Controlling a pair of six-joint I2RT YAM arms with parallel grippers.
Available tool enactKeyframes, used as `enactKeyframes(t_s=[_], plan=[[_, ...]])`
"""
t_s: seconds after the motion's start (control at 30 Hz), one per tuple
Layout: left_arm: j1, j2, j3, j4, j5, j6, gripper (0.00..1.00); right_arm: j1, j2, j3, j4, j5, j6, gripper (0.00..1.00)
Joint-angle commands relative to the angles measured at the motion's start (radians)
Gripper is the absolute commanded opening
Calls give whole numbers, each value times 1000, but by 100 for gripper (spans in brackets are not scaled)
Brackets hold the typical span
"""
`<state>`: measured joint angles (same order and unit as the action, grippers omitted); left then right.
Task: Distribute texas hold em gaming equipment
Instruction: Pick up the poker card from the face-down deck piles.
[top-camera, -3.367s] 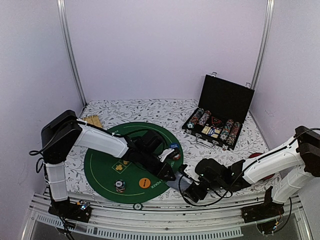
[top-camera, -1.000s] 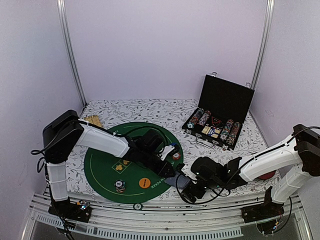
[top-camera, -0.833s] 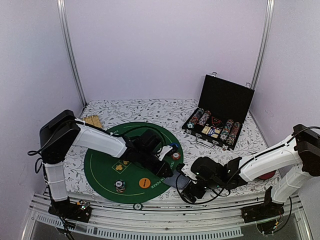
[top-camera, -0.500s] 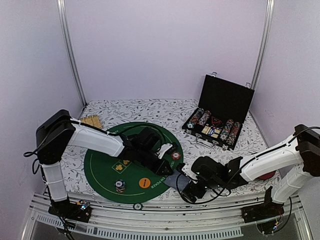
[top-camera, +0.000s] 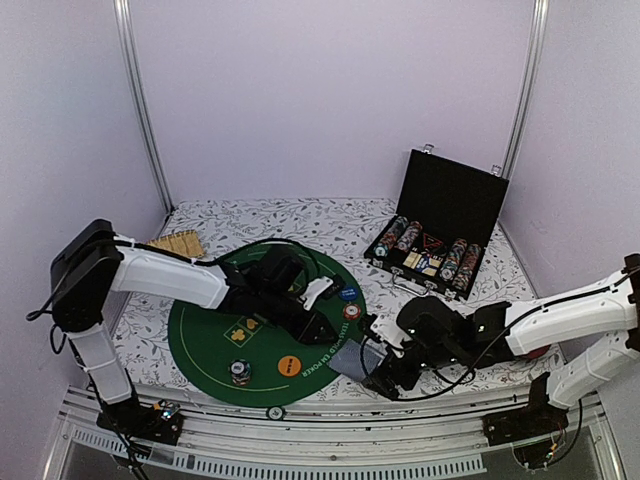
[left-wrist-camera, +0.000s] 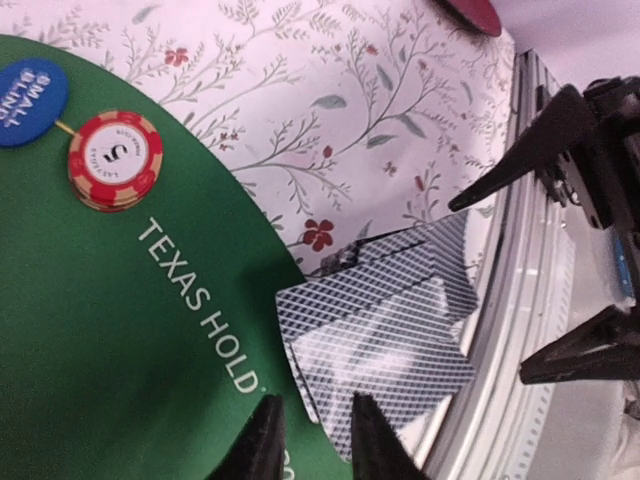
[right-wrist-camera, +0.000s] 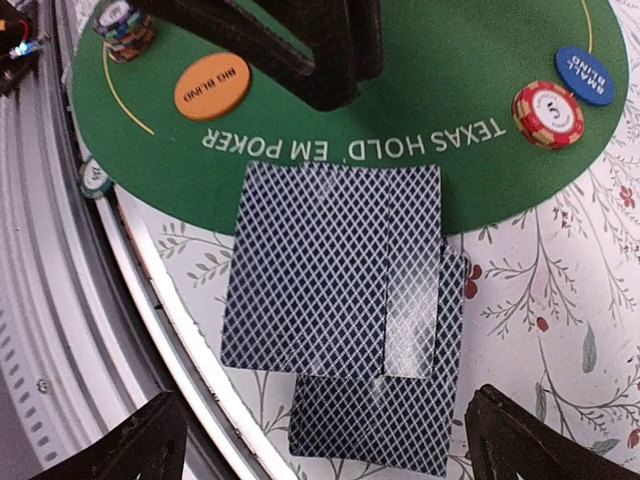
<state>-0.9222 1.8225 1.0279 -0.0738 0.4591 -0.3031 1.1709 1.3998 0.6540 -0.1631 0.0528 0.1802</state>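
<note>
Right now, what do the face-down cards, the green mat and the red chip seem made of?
Cards: glossy coated paper or plastic, going by the glare streak. Green mat: matte, felt-like fabric, no shine. Red chip: likely plastic or clay composite, dull striped rim.

My left gripper (left-wrist-camera: 312, 440) blocks card pile (left-wrist-camera: 375, 340) on mat side; my right gripper (right-wrist-camera: 325, 400) straddles rail side. Passage over floral cloth (left-wrist-camera: 330, 100) between cards and chip case (left-wrist-camera: 113, 160).
</note>
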Motion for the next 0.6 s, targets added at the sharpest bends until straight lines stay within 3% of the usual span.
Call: enactKeyframes(t_s=[0.0,0.1,0.27,0.43,0.57], plan=[[2,-111,-43,-19,-52,146,33,-62,-122,56,-121,-103,-1,99],[-27,-173,-68,-7,-122,278,43,-128,-193,68,-139,-176,26,99],[-145,-243,-193,157,-259,616,45,-234,-191,113,-120,-248,109,98],[-220,-249,-291,319,-356,890,45,-328,-79,167,-164,-343,228,74],[-259,-209,-301,376,-384,1031,47,-330,53,226,-214,-315,243,73]])
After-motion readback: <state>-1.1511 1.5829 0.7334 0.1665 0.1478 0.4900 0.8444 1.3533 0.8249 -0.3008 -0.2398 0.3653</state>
